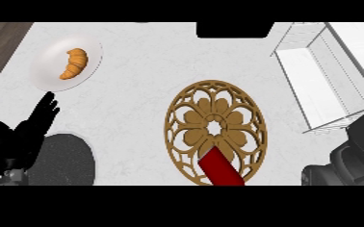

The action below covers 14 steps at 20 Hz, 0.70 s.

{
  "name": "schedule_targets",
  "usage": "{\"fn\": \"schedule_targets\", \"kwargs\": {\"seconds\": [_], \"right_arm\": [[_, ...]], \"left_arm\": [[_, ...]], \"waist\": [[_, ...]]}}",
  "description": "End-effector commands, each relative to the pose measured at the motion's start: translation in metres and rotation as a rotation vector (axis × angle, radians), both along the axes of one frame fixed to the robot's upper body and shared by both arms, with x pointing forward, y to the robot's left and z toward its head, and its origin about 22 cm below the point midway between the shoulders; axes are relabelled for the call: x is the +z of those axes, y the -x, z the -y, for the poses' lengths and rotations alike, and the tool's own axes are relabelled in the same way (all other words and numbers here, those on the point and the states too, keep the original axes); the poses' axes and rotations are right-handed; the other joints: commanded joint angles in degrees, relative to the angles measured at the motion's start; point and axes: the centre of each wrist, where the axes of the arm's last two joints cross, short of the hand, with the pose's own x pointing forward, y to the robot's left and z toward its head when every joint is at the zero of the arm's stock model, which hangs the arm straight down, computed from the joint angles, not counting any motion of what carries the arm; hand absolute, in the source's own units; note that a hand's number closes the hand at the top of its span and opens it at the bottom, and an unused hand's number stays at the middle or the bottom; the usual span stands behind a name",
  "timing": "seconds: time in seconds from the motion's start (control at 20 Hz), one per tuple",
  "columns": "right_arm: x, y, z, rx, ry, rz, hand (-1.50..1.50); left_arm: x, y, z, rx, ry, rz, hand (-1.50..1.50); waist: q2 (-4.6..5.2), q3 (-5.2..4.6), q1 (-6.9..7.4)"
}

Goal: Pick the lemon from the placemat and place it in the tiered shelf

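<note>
Right hand (340, 162) cropped, lemon perhaps hidden

Light is bright and even across the pale counter (142, 101), no glare anywhere. The white shelf (313, 77) nearly washes out against it. Shadows are faint, just a soft rim under the plate (50, 72). The left hand (32, 130) reads as a flat black shape.

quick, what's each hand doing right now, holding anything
Left hand: open, fingers straight and up, resting at the view's left edge, holding nothing.
Right hand: only partly in view at the lower right; state cannot be told.
</note>
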Motion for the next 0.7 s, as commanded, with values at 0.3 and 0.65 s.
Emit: {"fn": "schedule_targets", "kwargs": {"seconds": [0.3, 0.65], "right_arm": [[0.032, 0.111, -0.055, -0.153, -0.062, 0.115, -1.50], [0.037, 0.166, -0.076, -0.127, -0.093, 0.079, -1.50]], "left_arm": [[-0.004, 0.011, -0.004, 0.034, 0.002, -0.026, 0.00], [-0.004, 0.009, -0.007, 0.039, -0.013, -0.042, 0.00]], "waist": [[-0.88, -0.16, -1.26], [-2.05, -0.35, -2.82]]}}
